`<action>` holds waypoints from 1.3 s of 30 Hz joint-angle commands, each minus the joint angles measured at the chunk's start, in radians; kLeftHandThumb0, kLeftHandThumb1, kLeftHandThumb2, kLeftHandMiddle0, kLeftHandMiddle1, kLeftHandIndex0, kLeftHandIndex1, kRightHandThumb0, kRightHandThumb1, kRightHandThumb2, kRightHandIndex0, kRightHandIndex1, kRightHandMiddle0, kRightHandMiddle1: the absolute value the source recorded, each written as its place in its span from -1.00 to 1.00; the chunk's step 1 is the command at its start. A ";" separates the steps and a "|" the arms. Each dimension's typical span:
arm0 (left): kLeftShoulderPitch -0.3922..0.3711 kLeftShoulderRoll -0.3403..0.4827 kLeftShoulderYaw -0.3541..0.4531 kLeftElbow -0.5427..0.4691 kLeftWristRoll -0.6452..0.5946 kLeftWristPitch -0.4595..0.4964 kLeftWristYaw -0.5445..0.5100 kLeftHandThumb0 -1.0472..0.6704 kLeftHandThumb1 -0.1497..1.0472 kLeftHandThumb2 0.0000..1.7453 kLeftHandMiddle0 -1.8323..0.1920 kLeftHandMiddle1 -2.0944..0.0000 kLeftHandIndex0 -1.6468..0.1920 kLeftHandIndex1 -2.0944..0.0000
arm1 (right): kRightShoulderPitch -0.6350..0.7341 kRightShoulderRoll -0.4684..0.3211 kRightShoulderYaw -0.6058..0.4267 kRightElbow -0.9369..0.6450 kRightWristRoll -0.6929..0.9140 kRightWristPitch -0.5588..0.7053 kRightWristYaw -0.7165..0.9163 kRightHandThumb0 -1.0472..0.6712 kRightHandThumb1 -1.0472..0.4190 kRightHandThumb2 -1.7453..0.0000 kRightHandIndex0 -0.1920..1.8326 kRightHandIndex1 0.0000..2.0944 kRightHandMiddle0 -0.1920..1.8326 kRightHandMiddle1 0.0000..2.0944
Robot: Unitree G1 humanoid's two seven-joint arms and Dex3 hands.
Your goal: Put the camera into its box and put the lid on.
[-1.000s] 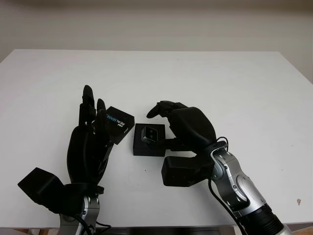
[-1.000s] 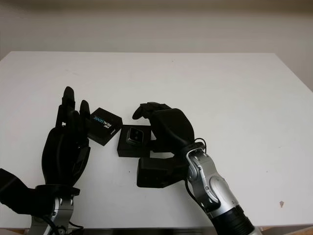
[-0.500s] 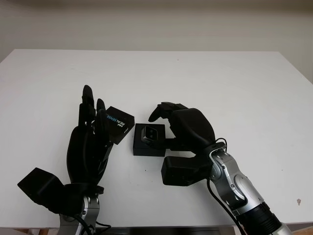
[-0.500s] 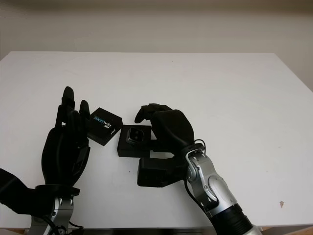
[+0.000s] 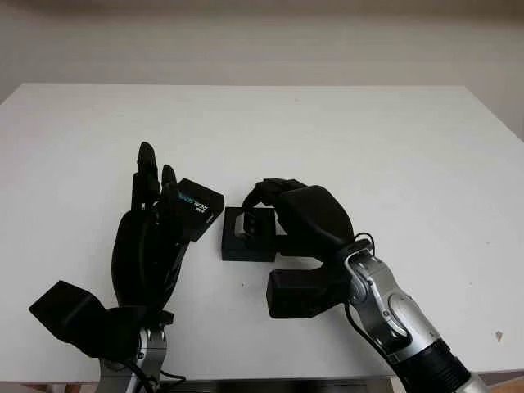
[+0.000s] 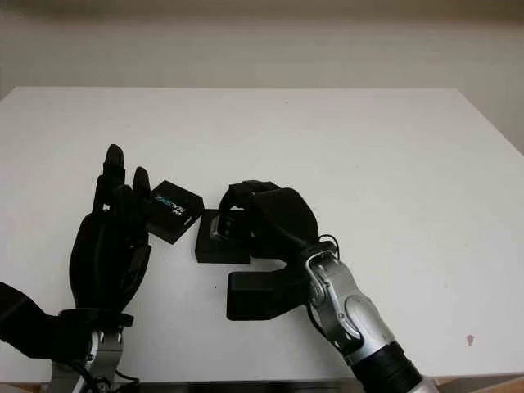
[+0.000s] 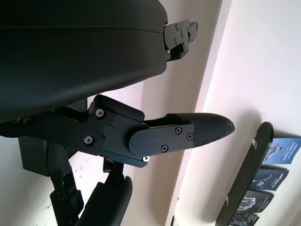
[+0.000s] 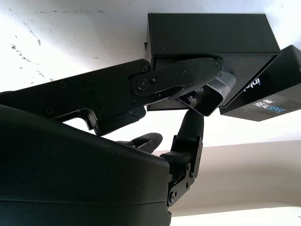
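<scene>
The black box [image 5: 239, 250] lies open on the white table [image 5: 368, 131], just in front of me. The small silver-grey camera [image 8: 210, 93] stands in it, tilted. My right hand [image 5: 255, 213] reaches over the box from the right. Its fingers [image 8: 188, 75] are curled around the camera, one above it and one below. The black lid [image 5: 199, 209] with white and blue lettering lies tilted just left of the box. My left hand [image 5: 154, 176] is open and hovers beside the lid, its fingertips [image 7: 207, 129] apart from the lid [image 7: 270, 181].
The table stretches bare to the far edge and out to the right. A small dark speck [image 5: 499, 336] marks the near right corner. A pale wall rises behind the table.
My right hand has moved left, and its fingers have come down from behind the box to close over the camera. The lid and my left hand have barely moved.
</scene>
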 commanded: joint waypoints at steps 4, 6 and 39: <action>0.002 0.002 0.000 -0.009 0.003 -0.011 -0.002 -0.64 1.00 -0.43 1.00 0.96 1.00 0.98 | 0.003 -0.007 0.026 0.012 -0.022 -0.022 -0.027 -0.53 -0.86 0.94 -0.42 -0.82 -0.46 -0.06; 0.002 0.000 -0.001 -0.010 0.004 -0.009 0.001 -0.65 1.00 -0.44 1.00 0.95 1.00 0.98 | 0.005 -0.005 0.029 0.021 -0.028 -0.028 -0.054 -0.50 -0.86 0.94 -0.39 -0.80 -0.41 0.00; 0.011 -0.011 -0.018 -0.019 -0.003 -0.004 0.005 -0.64 1.00 -0.46 1.00 0.95 0.99 0.96 | -0.023 0.030 -0.042 0.178 0.197 -0.208 -0.262 -0.24 -0.88 0.93 -0.68 0.10 -0.41 0.60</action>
